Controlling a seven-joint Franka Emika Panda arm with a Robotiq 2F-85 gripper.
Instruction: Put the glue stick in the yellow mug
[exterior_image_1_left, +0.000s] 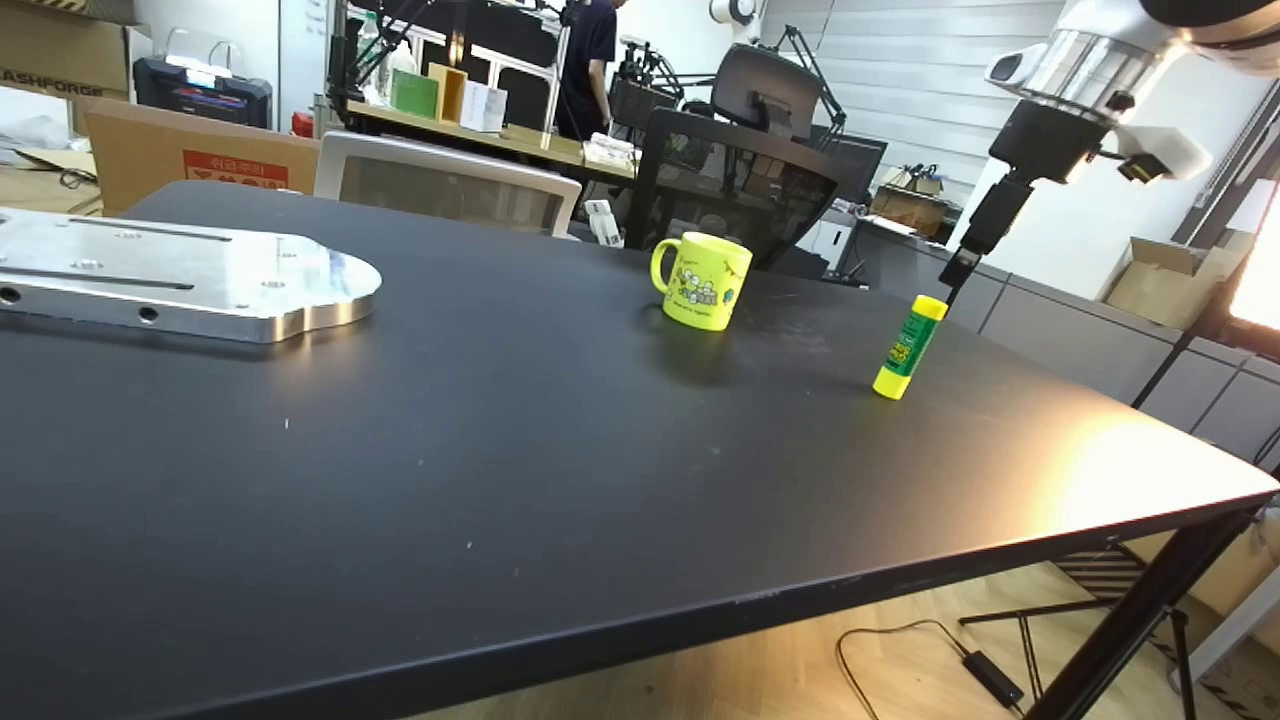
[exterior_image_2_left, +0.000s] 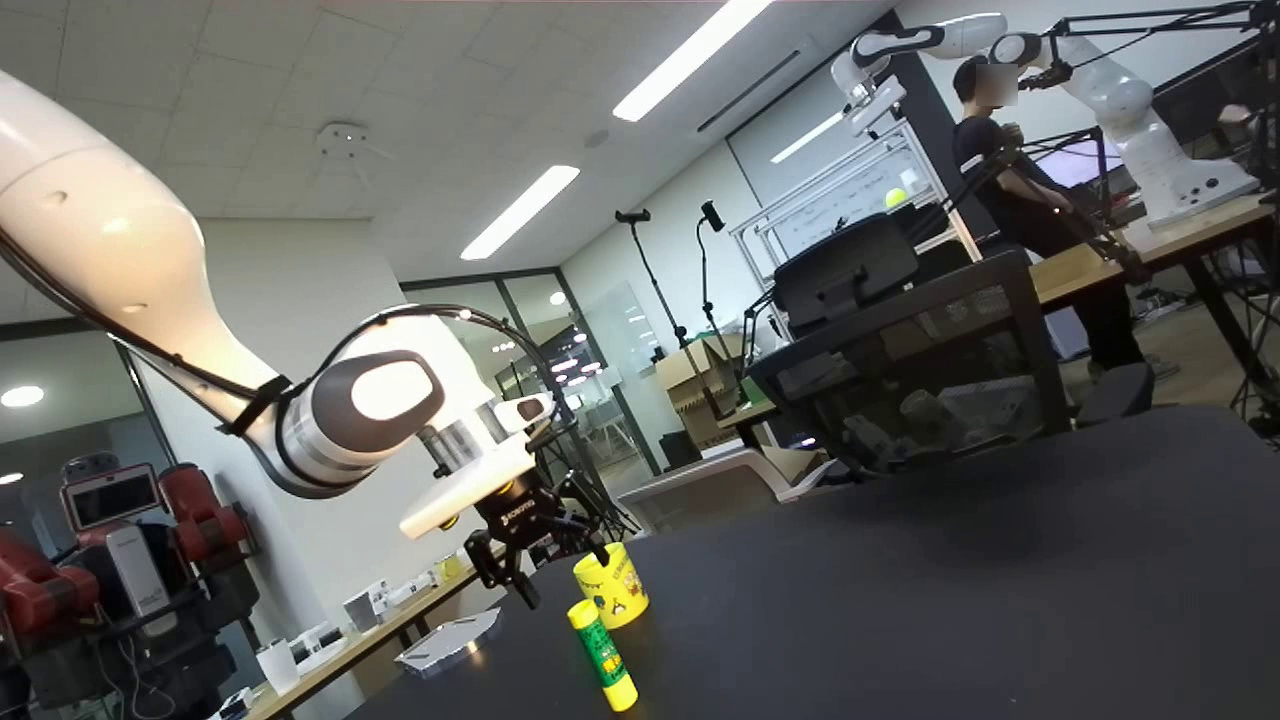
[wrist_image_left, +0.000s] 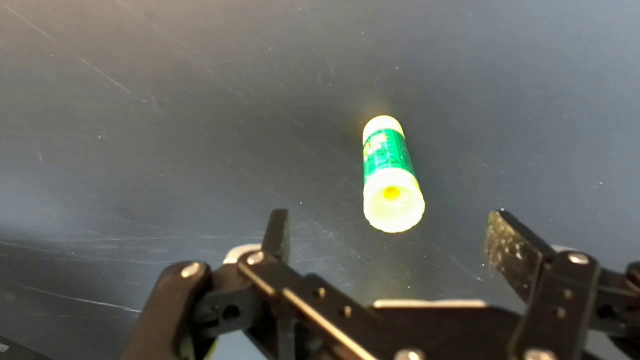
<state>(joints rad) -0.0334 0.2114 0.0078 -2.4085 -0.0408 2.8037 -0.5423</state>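
Observation:
The glue stick (exterior_image_1_left: 910, 348) is a slim cylinder with yellow ends and a green label. It stands upright on the dark table in both exterior views (exterior_image_2_left: 603, 655). The yellow mug (exterior_image_1_left: 705, 282) stands upright on the same table, its handle visible in an exterior view; it also shows behind the glue stick in an exterior view (exterior_image_2_left: 615, 590). My gripper (wrist_image_left: 387, 212) is open and empty above the table. In the wrist view the glue stick (wrist_image_left: 387, 152) lies ahead of the gap between the fingers, apart from both, hollow end facing up. The gripper also shows in an exterior view (exterior_image_2_left: 567, 580).
A silver metal plate (exterior_image_1_left: 180, 265) lies on the dark table (exterior_image_1_left: 480, 450), away from the mug. Office chairs (exterior_image_1_left: 740, 170) stand beyond the table's far edge. The table's front edge and corner lie nearer the camera than the glue stick.

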